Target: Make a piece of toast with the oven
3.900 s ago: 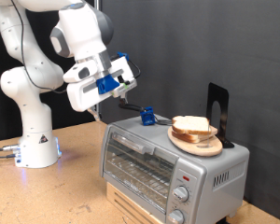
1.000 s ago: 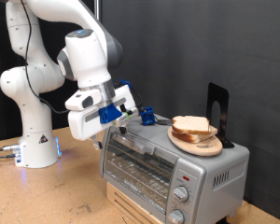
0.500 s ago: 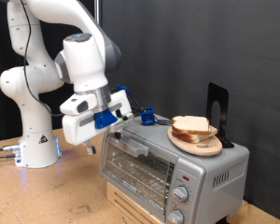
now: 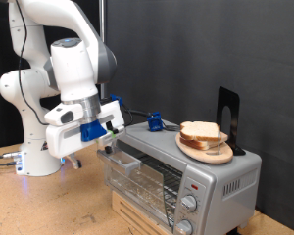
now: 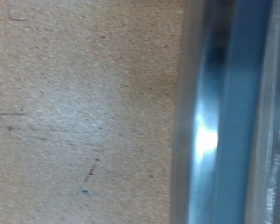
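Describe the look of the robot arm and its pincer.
The arm is glossy white with rounded segments and dark grey joint rings. Its base bears a small red mark and glows faintly blue at the bottom; grey cables run from it. The hand is a white block with blue parts near the pincer.
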Controlling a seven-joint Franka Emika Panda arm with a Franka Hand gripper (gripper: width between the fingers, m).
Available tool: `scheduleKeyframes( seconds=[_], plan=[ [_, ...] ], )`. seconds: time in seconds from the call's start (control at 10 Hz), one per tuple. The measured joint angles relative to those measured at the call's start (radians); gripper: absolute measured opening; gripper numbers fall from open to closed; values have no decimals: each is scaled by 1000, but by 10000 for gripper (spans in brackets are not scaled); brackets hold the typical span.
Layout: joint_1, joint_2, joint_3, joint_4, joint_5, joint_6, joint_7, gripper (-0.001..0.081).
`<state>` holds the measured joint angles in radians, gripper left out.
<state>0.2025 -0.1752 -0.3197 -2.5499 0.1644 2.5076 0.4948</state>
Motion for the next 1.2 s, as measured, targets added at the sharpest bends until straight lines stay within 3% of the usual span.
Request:
scheduleKeyframes(
  seconds=[0.3, 0.7, 1.2],
  plan=[
    [-31, 20, -26, -8, -16, -11, -19, 809],
    [-45, 57, -51, -2, -12, -2, -26, 808],
    [-47, 131, -56, 30, 3, 86, -23, 808]
  ],
)
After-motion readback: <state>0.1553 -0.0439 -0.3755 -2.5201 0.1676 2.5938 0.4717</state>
